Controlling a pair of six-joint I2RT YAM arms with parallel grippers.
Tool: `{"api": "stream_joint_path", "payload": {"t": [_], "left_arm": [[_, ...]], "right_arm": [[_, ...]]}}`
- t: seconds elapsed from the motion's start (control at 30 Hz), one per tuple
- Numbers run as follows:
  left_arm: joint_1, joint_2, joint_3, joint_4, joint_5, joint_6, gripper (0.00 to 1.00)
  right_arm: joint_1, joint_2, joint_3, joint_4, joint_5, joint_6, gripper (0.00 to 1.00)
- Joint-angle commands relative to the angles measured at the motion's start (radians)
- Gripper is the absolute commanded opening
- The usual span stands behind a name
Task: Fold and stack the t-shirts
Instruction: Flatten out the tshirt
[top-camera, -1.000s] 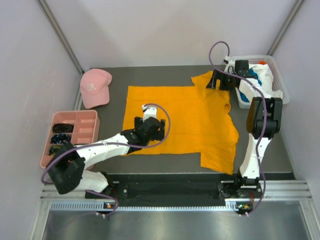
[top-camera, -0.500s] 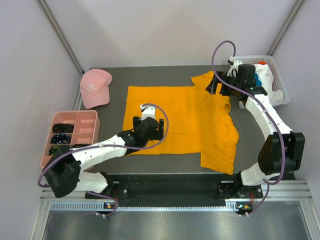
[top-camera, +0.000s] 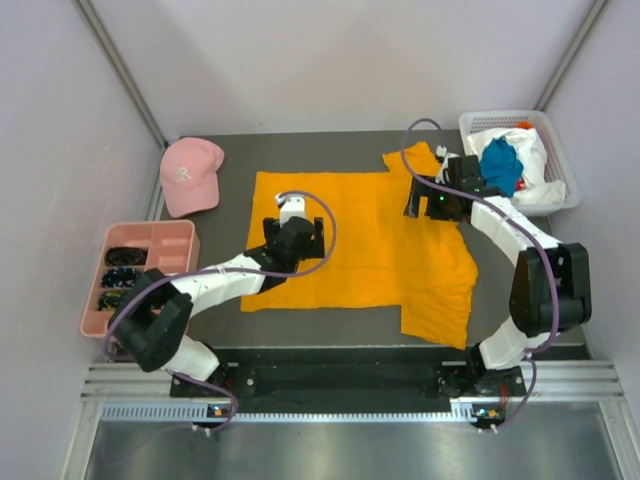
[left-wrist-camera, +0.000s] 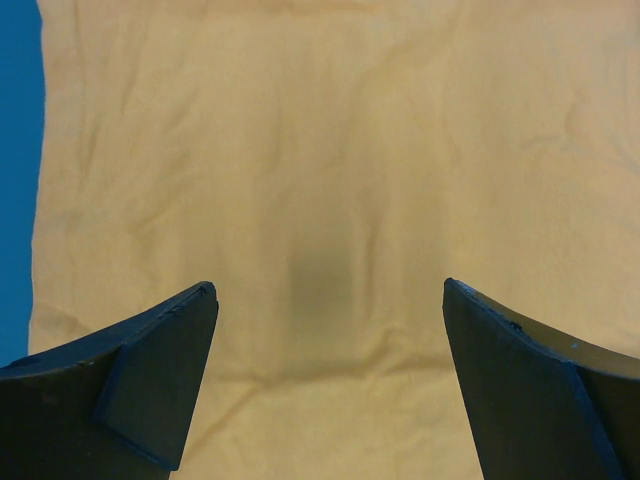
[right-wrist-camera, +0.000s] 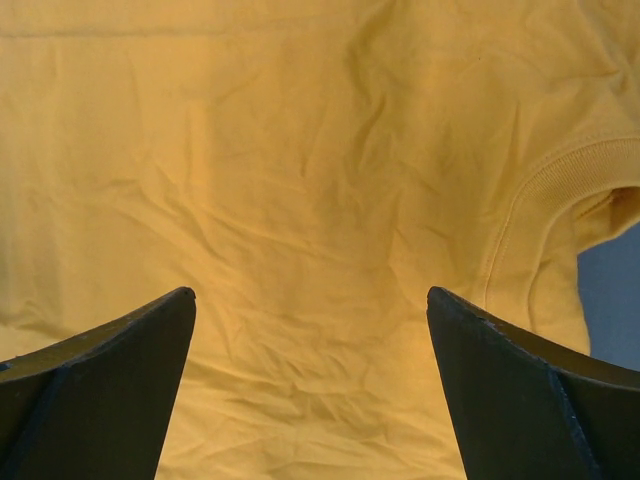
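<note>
At the far left the pink tray (top-camera: 92, 290) with its small dark items and the pink cap (top-camera: 190, 175) lie where they were a second ago. The left gripper (top-camera: 292, 230) now hangs over the left half of the orange-yellow t-shirt (top-camera: 370, 250), a little further from the arm bases than a second ago. Its jaws stand wide apart with nothing between them. In the left wrist view the left gripper (left-wrist-camera: 330, 290) frames flat, lightly creased cloth (left-wrist-camera: 320, 150), and the table shows as a blue strip (left-wrist-camera: 18, 150) along the left edge.

The orange-yellow t-shirt is spread flat in the middle of the table (top-camera: 230, 150), its outline unchanged, with one sleeve reaching toward the far right and a flap hanging toward the near right.

The right gripper (top-camera: 420, 200) has left the basket side and come in over the shirt's upper right part, and the arm's elbow has swung out to the right. Its jaws are also wide apart and empty. In the right wrist view the right gripper (right-wrist-camera: 310, 292) looks down on wrinkled cloth with a ribbed edge (right-wrist-camera: 560, 170) at the right.

At the far right the white basket (top-camera: 565, 195) holds the teal-blue t-shirt (top-camera: 500, 165), now uncovered by the arm, on the white t-shirt (top-camera: 535, 150).
</note>
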Motion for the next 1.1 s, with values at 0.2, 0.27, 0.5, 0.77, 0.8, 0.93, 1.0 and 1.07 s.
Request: {"api": "stream_joint_path", "payload": {"t": [0.2,0.27,0.5,0.77,0.8,0.93,1.0,1.07], "left_arm": [[0.165,0.186,0.146,0.216,0.09,0.029,0.99],[0.188,0.22,0.163,0.228,0.115,0.026,0.99],[0.231,0.336,0.245,0.224,0.147,0.026,0.99],[0.298,0.435,0.304,0.213,0.193,0.012,0.99],[0.306,0.442,0.314,0.202,0.202,0.005,0.99],[0.34,0.47,0.331,0.184,0.231,-0.006,0.99],[0.351,0.479,0.337,0.178,0.241,-0.009,0.99],[0.364,0.488,0.342,0.173,0.256,-0.014,0.99]], "right_arm": [[0.01,0.211,0.202,0.045,-0.025,-0.007,0.99],[0.01,0.267,0.235,0.042,-0.041,-0.007,0.99],[0.01,0.41,0.383,-0.001,-0.019,-0.023,0.99],[0.008,0.553,0.552,-0.087,0.013,-0.053,0.99],[0.01,0.562,0.561,-0.093,0.013,-0.054,0.99],[0.007,0.62,0.621,-0.13,0.019,-0.065,0.99],[0.01,0.647,0.67,-0.16,0.013,-0.073,0.99],[0.008,0.685,0.727,-0.194,0.016,-0.076,0.99]]}}
